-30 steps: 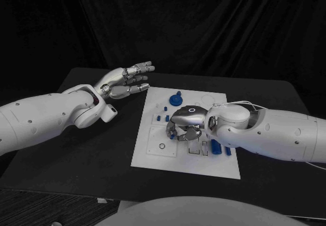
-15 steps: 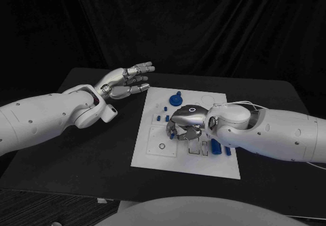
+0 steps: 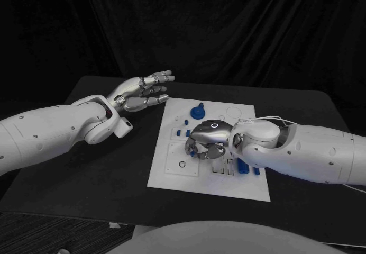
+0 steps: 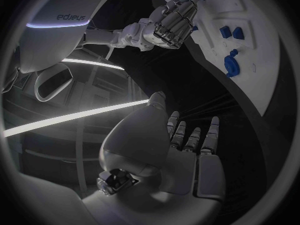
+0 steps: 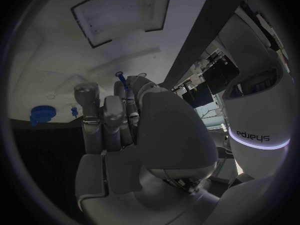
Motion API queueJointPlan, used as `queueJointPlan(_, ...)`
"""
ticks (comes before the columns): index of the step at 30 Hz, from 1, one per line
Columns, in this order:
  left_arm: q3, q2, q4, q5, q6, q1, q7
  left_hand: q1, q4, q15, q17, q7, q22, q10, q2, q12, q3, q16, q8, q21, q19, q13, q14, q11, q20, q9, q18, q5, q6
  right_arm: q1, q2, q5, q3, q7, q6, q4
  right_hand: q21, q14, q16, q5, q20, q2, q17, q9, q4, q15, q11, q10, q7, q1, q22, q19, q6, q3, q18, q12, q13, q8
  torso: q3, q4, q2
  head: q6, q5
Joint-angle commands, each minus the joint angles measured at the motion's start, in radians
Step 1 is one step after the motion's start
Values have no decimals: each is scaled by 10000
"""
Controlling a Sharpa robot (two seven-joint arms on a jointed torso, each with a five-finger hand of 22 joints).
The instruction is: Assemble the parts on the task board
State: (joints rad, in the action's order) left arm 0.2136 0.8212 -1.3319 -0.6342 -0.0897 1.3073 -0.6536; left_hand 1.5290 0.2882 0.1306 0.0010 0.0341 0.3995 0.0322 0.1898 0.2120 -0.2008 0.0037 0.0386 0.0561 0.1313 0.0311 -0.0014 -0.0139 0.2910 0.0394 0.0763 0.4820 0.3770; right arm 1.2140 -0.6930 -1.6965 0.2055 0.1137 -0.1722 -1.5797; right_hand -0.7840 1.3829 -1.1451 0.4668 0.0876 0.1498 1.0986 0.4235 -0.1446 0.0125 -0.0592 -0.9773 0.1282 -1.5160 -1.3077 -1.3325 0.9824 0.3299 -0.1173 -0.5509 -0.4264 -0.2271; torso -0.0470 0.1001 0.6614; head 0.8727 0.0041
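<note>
Silver and jointed, the right hand (image 3: 207, 142) hangs low over the middle of the white board (image 3: 174, 177), fingers curled down; in the right wrist view a thin blue peg (image 5: 120, 80) stands up past its fingertips (image 5: 87, 92), but whether the hand pinches that peg or only hovers by it I cannot tell. Just beyond the hand on the board lie the other blue parts: a round, ringed disc (image 3: 198, 111) near the far edge, a few small pegs (image 3: 183, 132) in a loose cluster beside the hand, and a longer blue bar (image 3: 243, 165) close under the white forearm. Outlined slots and a pale circle (image 3: 181, 164) printed on the board seem to be unfilled, so the assembly looks early or midway at best, with most pieces yet to be seated. The board is smooth, flat, matt plastic; the parts look like hard moulded plastic with crisp edges. Farther out, the left hand (image 3: 143, 91) floats above the black tabletop (image 3: 91, 174) off the board's far left corner, palm inward, fingers apart, holding nothing.
</note>
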Motion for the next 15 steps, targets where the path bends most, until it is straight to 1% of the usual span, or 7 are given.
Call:
queueJointPlan(1,-11,-22,-4,93,136,-21,-32,81,-13,57,-10,5,-15,-21,3,-6,64,-37,11,-42,-52,-10,14,58,14,6,-10,37,33,-41,1,-114,-3,53,-125,8,-26,-64,26,-36,-8,-38,1,8,58,32,17,-82,7,-15,-934,43,-31,4,-117,-29,12,3,-1,-5,0,-1,-7)
queueJointPlan(8,-11,-28,13,93,178,-26,8,85,-10,65,-10,16,-20,-21,9,-3,70,-37,16,-42,-52,-9,14,72,14,9,-10,36,70,-53,-17,-115,-4,-26,3,11,-43,-66,29,-58,-8,-42,-4,7,70,34,20,-88,3,-19,-937,40,-26,9,-116,-31,15,0,0,-3,5,-1,-39)
queueJointPlan(12,-11,-22,-3,93,182,-28,-10,93,-9,71,-10,38,-23,-18,18,14,79,-37,26,-41,-51,-7,14,91,14,17,-11,37,137,-55,-24,-115,-4,-88,83,10,-21,-68,32,-60,-10,-45,-7,7,85,37,23,-88,1,-29,-931,50,-22,18,-121,-30,17,-3,2,-8,3,-1,-28)
queueJointPlan(15,-11,-24,-9,93,190,-30,-5,103,-10,75,-10,55,-30,-9,21,50,86,-37,31,-40,-51,-1,14,107,14,20,-11,41,168,-56,-30,-115,-4,-184,179,16,62,-98,70,-68,-7,-27,-47,-16,100,32,14,12,5,0,-911,91,-96,26,-135,22,42,36,-3,-9,-3,-1,-26)
